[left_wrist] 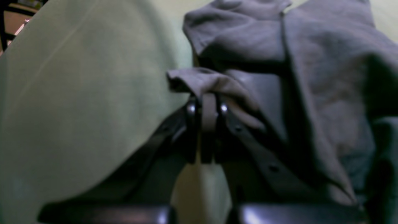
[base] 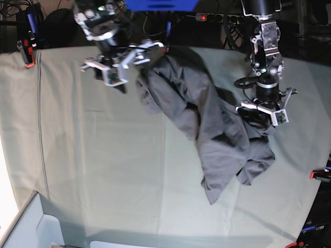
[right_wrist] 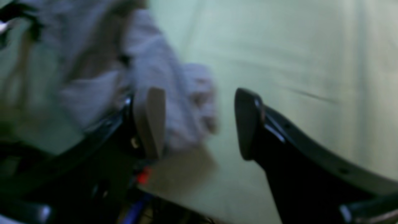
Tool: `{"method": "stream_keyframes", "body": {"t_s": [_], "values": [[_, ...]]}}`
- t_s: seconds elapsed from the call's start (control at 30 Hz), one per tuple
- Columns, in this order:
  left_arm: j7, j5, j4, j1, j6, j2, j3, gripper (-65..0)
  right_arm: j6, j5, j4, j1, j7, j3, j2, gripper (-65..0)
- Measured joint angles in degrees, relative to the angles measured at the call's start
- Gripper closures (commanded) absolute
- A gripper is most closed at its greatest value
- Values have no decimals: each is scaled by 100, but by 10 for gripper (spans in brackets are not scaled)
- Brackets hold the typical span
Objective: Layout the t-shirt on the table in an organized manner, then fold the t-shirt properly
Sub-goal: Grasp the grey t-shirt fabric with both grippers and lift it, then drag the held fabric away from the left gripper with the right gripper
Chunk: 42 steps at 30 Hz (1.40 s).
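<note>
Your left gripper (left_wrist: 206,107) is pinching a fold of the t-shirt (base: 207,121). Your right gripper (right_wrist: 199,121) is wide open, holding nothing. The shirt lies crumpled on the table (base: 103,170), toward 1 o'clock.

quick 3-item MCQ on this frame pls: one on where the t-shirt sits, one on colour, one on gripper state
1. Where does the t-shirt lie on the table in the base view?
A. Crumpled, from the far middle toward the right
B. Spread flat at the near left corner
C. Hanging off the left edge

2. What colour is the t-shirt?
A. Red
B. Medium grey
C. White

3. How do the two grippers stand?
A. Both open
B. Left gripper shut on the t-shirt, right gripper open
C. Left open, right shut on the t-shirt

Answers:
1. A, the base view shows a bunched heap running from far centre to the right side.
2. B, grey fabric against the pale green cloth in every view.
3. B, the left wrist view shows fabric pinched between closed fingers; the right wrist view shows fingers spread wide with nothing clamped.
</note>
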Motion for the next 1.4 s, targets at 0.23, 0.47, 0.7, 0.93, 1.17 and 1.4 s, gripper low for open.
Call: {"method": "stream_keyframes", "body": {"t_s": [0.23, 0.47, 0.7, 0.93, 1.17, 1.4], "values": [[20, 2, -15, 334, 0, 11, -70, -1, 0, -11, -850, 745, -50, -841, -13, -363], [20, 0, -15, 623, 0, 9, -72, -1, 0, -9, -1266, 1390, -26, -1453, -33, -363], [-13, 2, -11, 772, -4, 9, -70, -1, -2, -7, -1867, 1939, -28, -1475, -13, -361], [20, 0, -13, 839, -2, 11, -72, -1, -2, -9, -2013, 2197, -31, -1207, 11, -364], [17, 2, -13, 852, 0, 9, -72, -1, -2, -7, -2802, 2409, -17, -1235, -13, -365], [-2, 0, -13, 837, -2, 11, -72, -1, -2, -4, -2850, 2514, -28, -1233, -13, -177]]}}
